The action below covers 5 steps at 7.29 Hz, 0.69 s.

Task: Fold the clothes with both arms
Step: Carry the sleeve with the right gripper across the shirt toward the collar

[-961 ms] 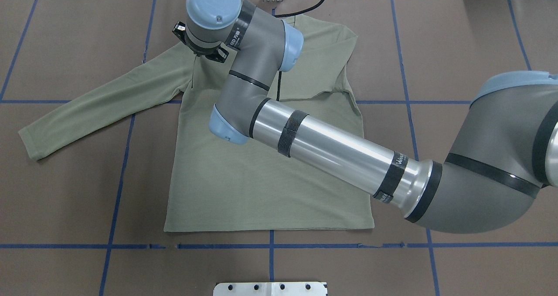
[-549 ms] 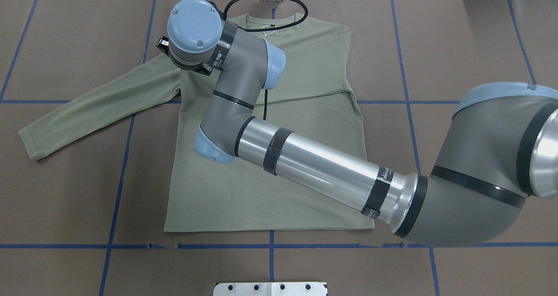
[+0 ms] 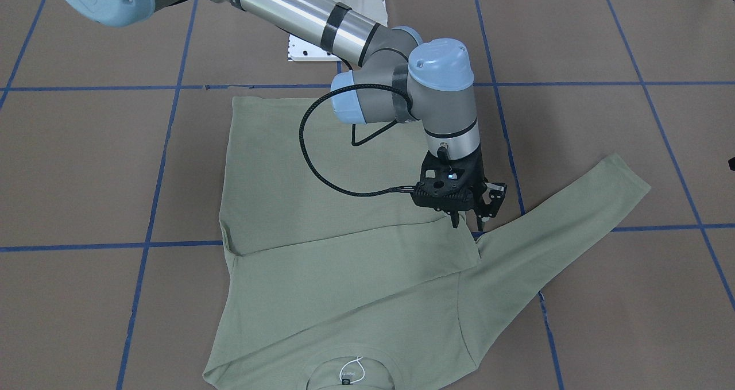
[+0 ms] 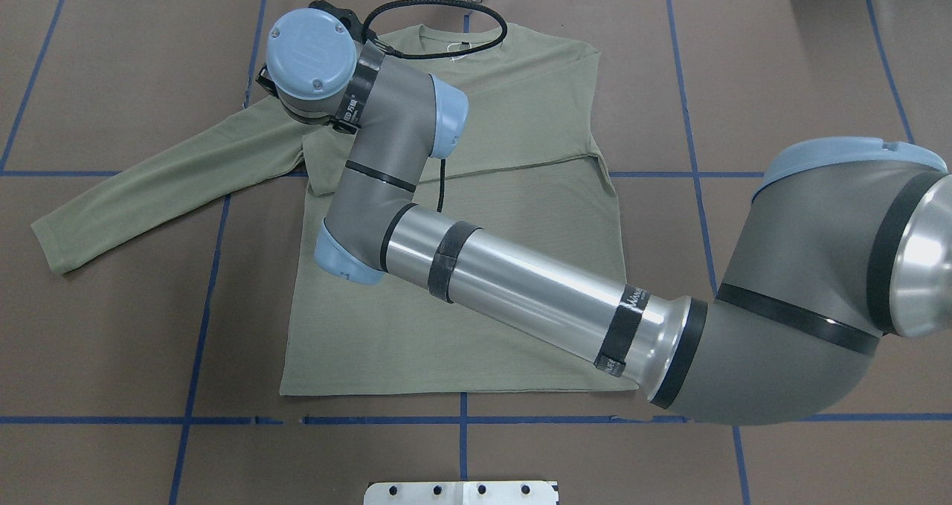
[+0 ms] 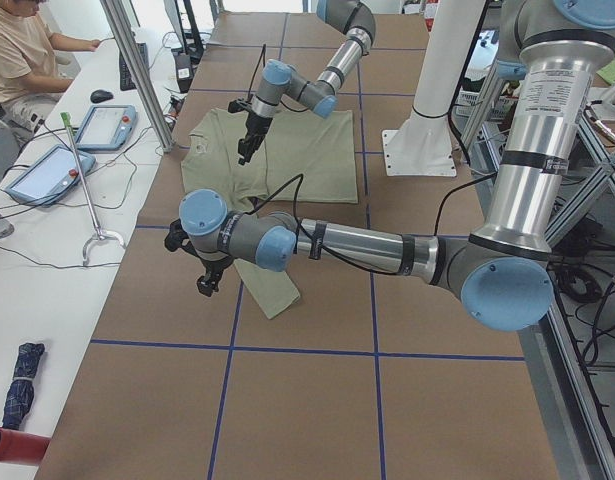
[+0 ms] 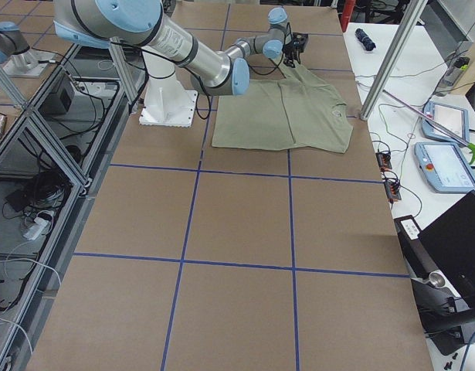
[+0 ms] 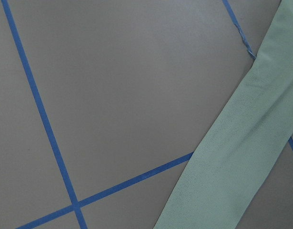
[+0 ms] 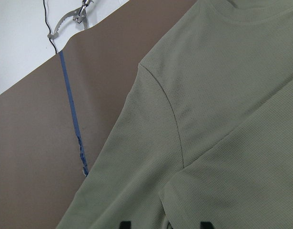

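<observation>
- Surface [image 4: 781, 66]: brown, ruled by a blue tape grid [image 4: 201, 326]. The squares give you lines to square the folds against.
- Right arm [image 4: 520, 289]: it reaches across the garment into the robot's left half, because the cuff it serves lies on that side.
- Left arm [image 5: 367, 245]: it extends low toward the far sleeve end, probably staged for the second fold.
- Shirt [image 4: 461, 326]: sage-green knit, flat mid-surface, hem toward the robot and neck away.
- Outstretched sleeve [image 4: 149, 185]: it lies straight out to the robot's left, not yet folded.
- Folded sleeve [image 3: 356, 263]: it is laid across the chest with its cuff free.
- Right claw [image 3: 469, 223]: its fingers are apart and empty, just above the cuff at the armpit.
- Left claw [image 5: 209, 282]: it hovers beside the outstretched sleeve. You cannot tell whether it is apart or together.
- Neck label [image 3: 346, 380]: black, with a white string loop.
</observation>
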{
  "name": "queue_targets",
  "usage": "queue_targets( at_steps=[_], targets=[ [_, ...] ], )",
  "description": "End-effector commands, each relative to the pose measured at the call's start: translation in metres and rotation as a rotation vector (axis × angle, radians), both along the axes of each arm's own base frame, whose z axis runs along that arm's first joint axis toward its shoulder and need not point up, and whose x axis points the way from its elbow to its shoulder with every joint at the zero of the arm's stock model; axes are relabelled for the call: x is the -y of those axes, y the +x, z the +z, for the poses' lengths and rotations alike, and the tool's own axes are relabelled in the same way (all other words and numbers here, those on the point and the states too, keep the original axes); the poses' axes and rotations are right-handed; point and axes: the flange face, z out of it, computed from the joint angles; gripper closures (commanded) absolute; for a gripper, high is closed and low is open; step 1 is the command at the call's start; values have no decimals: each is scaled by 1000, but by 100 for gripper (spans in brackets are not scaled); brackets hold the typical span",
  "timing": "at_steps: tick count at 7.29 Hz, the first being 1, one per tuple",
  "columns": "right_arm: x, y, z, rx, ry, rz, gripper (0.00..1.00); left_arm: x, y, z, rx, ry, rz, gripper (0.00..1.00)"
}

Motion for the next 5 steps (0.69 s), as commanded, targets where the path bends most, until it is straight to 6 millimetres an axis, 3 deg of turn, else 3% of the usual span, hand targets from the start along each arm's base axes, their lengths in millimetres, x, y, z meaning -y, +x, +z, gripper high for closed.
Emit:
queue_targets(
  at_steps=[1, 2, 3, 4, 5],
  targets=[
    [0, -3, -10, -1, 1, 0, 4, 0, 23, -1, -33, -66, -8, 0],
    [0, 11, -24, 30, 7, 4, 3, 0, 55, 5, -35, -31, 44, 0],
    [10, 39, -6, 61, 0, -3, 3, -1, 78, 14, -37, -54, 62, 0],
    [17, 82, 36, 74, -24, -26, 3, -2, 84, 32, -36, -149, 33, 0],
    [11, 121, 76, 79, -33, -29, 2, -6, 103, 52, -26, -193, 57, 0]
  ],
)
